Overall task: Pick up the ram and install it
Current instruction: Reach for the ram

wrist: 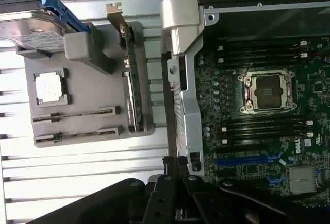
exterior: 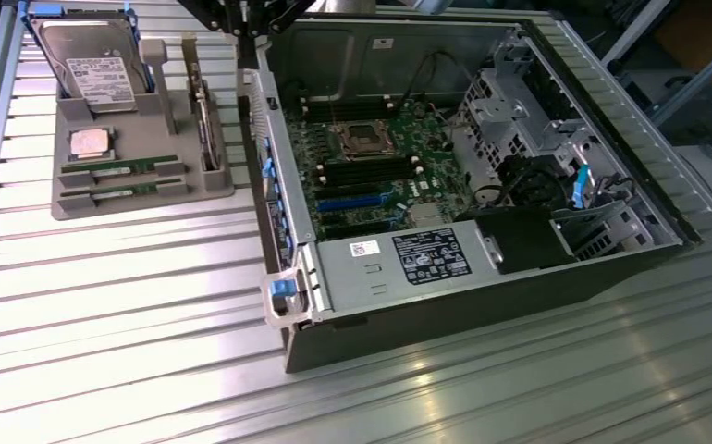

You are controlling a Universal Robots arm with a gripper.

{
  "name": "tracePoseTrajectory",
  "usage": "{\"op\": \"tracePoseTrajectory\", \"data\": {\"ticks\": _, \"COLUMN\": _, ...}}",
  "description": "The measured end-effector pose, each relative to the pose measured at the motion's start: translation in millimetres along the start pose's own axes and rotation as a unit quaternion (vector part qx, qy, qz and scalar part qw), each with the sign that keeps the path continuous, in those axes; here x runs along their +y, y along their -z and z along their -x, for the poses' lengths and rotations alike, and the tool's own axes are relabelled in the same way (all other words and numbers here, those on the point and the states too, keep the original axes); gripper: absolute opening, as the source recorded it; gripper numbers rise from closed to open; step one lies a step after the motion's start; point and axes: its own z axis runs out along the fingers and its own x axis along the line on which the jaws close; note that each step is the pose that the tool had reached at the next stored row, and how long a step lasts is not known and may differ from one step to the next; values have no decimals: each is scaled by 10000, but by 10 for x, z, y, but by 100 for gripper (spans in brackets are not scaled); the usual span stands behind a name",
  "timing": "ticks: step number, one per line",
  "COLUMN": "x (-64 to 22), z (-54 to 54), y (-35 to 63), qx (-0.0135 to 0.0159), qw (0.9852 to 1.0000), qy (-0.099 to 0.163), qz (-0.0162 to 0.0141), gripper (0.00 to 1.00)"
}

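Resting in slots of the gray tray (exterior: 196, 185) on the exterior view's left, the ram (exterior: 122, 167) and a second stick (exterior: 122, 191) lie near a processor (exterior: 89, 143) and hard drive (exterior: 91, 69). The tool (exterior: 251, 35) hangs closed and empty beside the open computer case (exterior: 455, 314).

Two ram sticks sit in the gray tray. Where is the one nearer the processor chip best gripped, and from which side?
Take the ram stick at the middle of its upper long edge, from straight above, pinching its two flat faces. It seems to stand on edge in the gray tray, whose blocks cover both ends.
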Motion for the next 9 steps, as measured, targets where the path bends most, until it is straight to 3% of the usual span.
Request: {"op": "tracePoseTrajectory", "data": {"ticks": 9, "x": -8, "z": -100, "y": 3, "qx": 0, "qw": 10000, "qy": 0, "qz": 0, "gripper": 11}}
